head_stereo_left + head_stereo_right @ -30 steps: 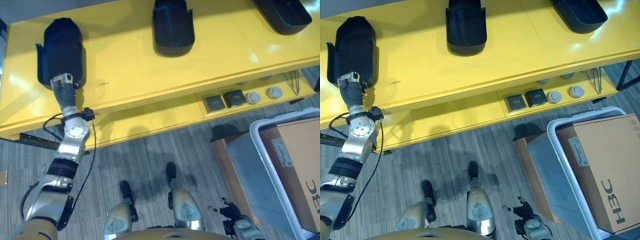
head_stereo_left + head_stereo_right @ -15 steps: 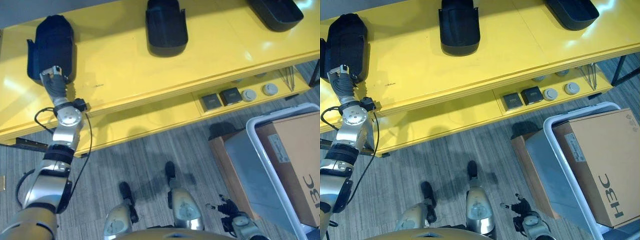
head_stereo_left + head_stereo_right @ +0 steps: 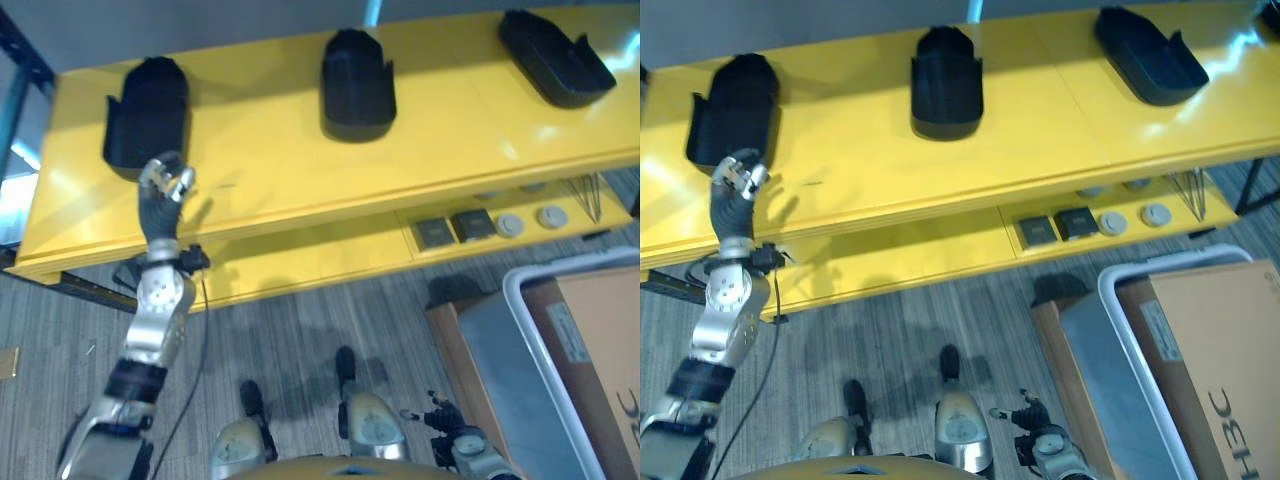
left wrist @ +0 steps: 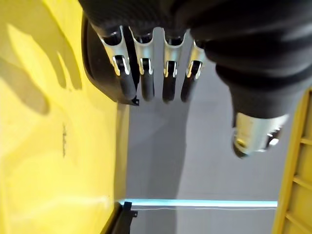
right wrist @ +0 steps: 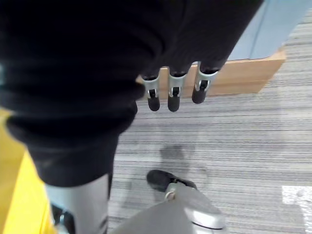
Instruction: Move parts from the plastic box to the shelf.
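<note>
Three black parts stand on the yellow shelf [image 3: 270, 170]: the left part [image 3: 148, 115], the middle part [image 3: 357, 85] and the right part [image 3: 553, 60]. My left hand [image 3: 165, 183] hovers over the shelf just in front of the left part, open and holding nothing. In the left wrist view its fingers [image 4: 146, 78] are straight, with that part [image 4: 100, 73] just past them. My right hand [image 3: 443, 420] hangs low over the floor beside the plastic box [image 3: 515, 290], fingers [image 5: 168, 95] straight and empty.
The white-rimmed plastic box at the lower right holds a cardboard box [image 3: 600, 340]. Two dark square pieces [image 3: 435, 232] and two round discs [image 3: 523, 222] lie on the lower ledge under the shelf. Grey striped floor spreads in front of the shelf.
My left hand was up against the left black part; it has come off it and drawn back toward the shelf's front. The camera view has shifted.
</note>
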